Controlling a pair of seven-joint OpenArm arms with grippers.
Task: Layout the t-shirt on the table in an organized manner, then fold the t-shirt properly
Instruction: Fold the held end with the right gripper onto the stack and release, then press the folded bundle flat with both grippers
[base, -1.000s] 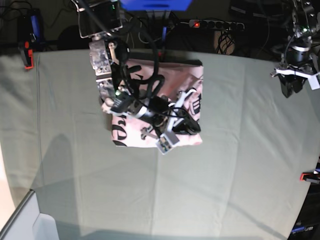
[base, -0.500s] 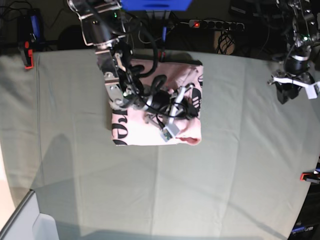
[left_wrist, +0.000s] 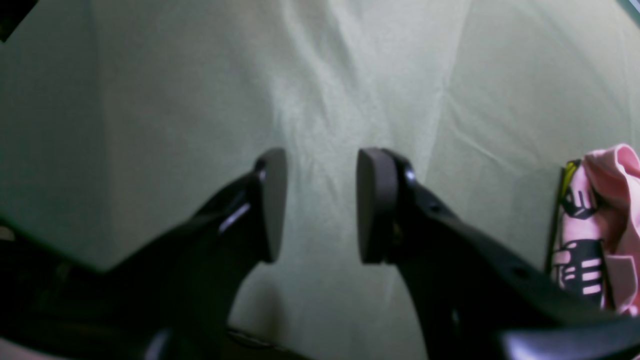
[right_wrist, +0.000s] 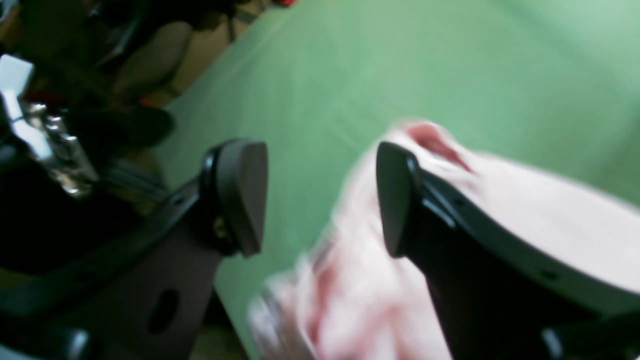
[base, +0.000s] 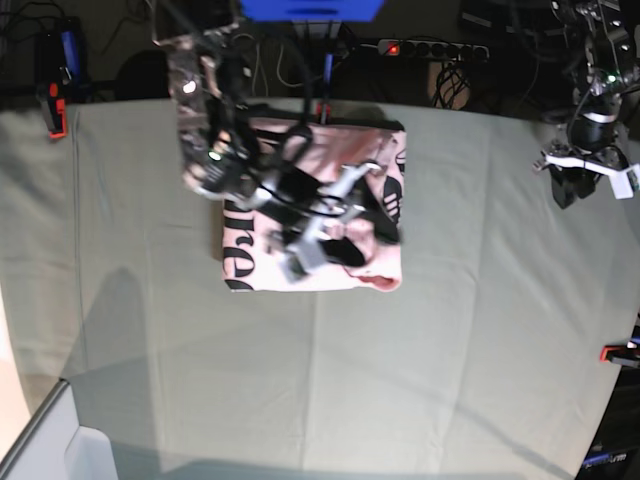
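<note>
One t-shirt, folded into a near-square block, sits far-centre on the table; long axis unclear, lettering runs sideways. Right gripper hangs over it, jaws apart, nothing held. Left gripper parted over bare cloth. Only the left wrist view shows the yellow print edge.

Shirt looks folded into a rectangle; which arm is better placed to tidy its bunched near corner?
Probably the right: its open gripper hangs directly over the t-shirt. The left gripper is off by the table edge, away from the fabric.
</note>
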